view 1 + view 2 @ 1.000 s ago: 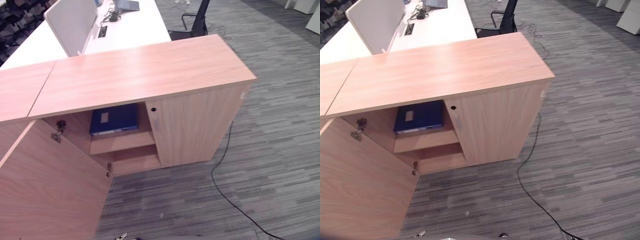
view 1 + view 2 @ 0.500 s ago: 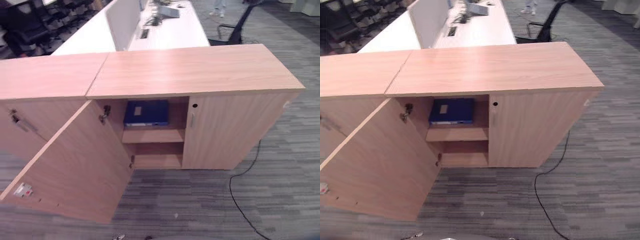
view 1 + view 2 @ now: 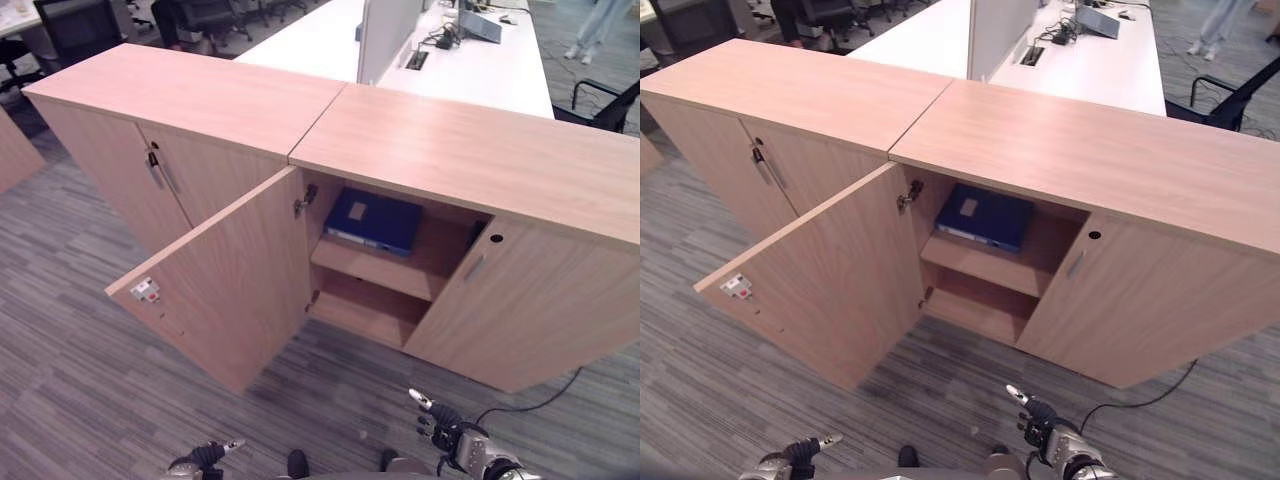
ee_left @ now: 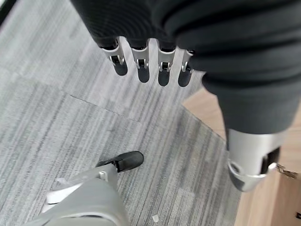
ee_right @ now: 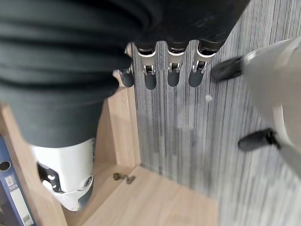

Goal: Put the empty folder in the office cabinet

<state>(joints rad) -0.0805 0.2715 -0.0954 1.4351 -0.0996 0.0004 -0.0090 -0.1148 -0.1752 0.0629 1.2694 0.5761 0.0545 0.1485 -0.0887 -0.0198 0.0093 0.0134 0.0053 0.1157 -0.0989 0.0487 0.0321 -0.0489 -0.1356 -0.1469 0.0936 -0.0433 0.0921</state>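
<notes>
The left hand (image 4: pixel 197 42) hangs over grey carpet (image 4: pixel 56 94), fingers (image 4: pixel 141 63) relaxed, holding nothing.

No text is legible: the folder (image 3: pixel 373 221) label and door (image 3: pixel 225 283) sticker (image 3: pixel 145 290) are too small.

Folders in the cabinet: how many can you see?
1: a blue folder lying flat on the upper shelf behind the open door. The closed doors may hide more.
</notes>
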